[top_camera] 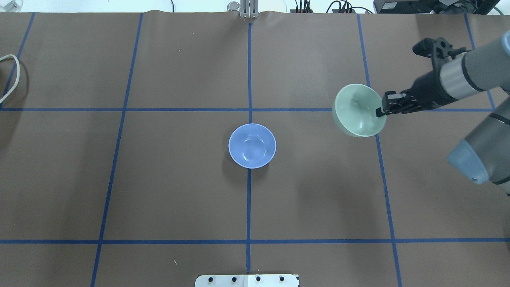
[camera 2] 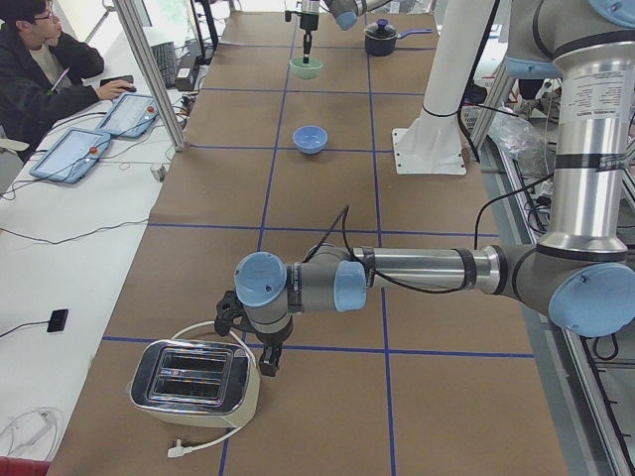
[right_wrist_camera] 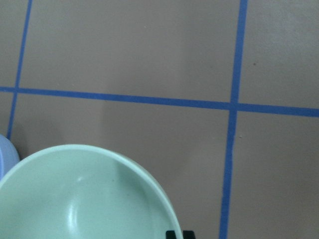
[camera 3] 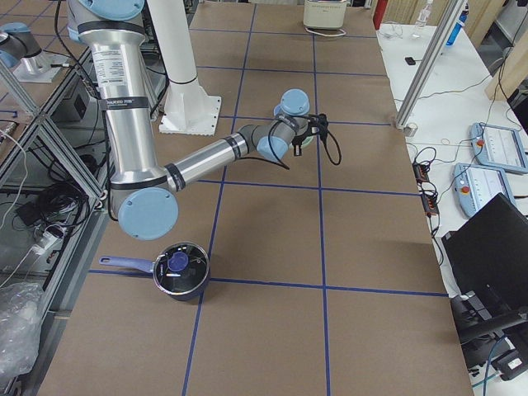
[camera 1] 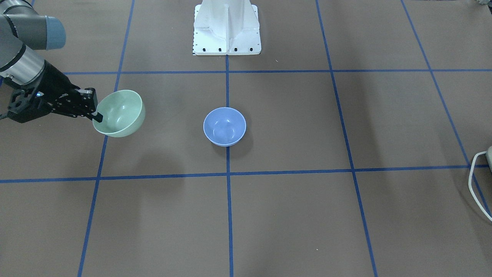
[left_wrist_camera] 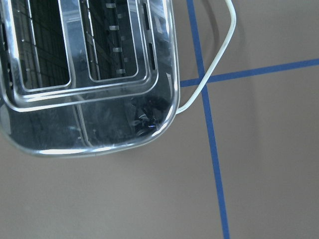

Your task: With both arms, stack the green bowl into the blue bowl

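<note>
The pale green bowl (camera 1: 121, 113) is held tilted above the table by its rim in my right gripper (camera 1: 98, 115), which is shut on it. In the overhead view the green bowl (top_camera: 356, 111) and right gripper (top_camera: 380, 111) are at the right. The right wrist view shows the green bowl (right_wrist_camera: 84, 199) close below. The blue bowl (camera 1: 225, 126) stands upright at the table's middle (top_camera: 252, 145), apart from the green one. My left gripper (camera 2: 268, 362) shows only in the exterior left view, beside a toaster; I cannot tell whether it is open or shut.
A chrome toaster (camera 2: 193, 382) with a white cable (top_camera: 12, 75) stands at the table's left end, right under the left wrist camera (left_wrist_camera: 89, 74). A black pot (camera 3: 180, 268) sits at the right end. The white base pedestal (camera 1: 226, 29) is behind the blue bowl.
</note>
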